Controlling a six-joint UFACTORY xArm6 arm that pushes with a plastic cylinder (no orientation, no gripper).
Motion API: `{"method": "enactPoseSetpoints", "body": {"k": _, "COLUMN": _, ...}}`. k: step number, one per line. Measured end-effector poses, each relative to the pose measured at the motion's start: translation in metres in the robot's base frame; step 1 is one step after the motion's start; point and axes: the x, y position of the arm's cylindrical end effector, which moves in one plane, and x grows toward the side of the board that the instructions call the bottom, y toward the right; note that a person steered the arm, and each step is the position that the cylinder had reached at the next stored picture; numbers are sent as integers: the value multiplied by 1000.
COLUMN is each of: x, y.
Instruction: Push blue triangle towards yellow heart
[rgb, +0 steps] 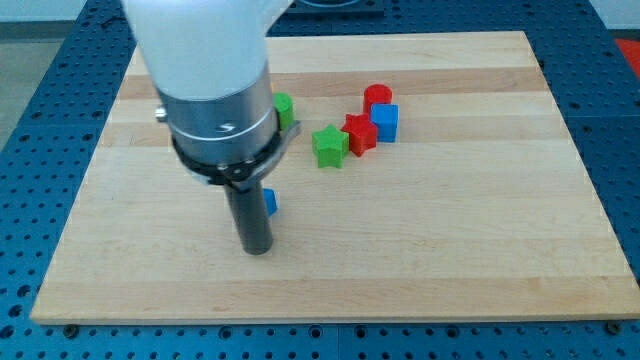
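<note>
The arm's body fills the view's upper left, and the dark rod comes down from it. My tip (257, 248) rests on the board just below the blue triangle (270, 203). Only a small blue sliver of that block shows at the rod's right side. The yellow heart is hidden behind the arm. A second yellow block is hidden too. A green block (283, 106) peeks out at the arm's right edge.
A green star (328, 146), a red star (359, 132), a blue cube (385, 121) and a red cylinder (377, 96) cluster at the view's upper middle. The wooden board (450, 220) lies on a blue perforated table.
</note>
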Motion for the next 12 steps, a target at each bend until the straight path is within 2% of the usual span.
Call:
{"method": "enactPoseSetpoints", "body": {"k": 3, "x": -62, "y": -19}}
{"method": "enactPoseSetpoints", "body": {"k": 4, "x": -58, "y": -22}}
{"method": "enactPoseSetpoints", "body": {"k": 6, "x": -8, "y": -23}}
{"method": "enactPoseSetpoints", "body": {"k": 8, "x": -32, "y": 14}}
{"method": "enactPoseSetpoints", "body": {"k": 10, "x": -65, "y": 15}}
{"method": "enactPoseSetpoints", "body": {"k": 12, "x": -69, "y": 15}}
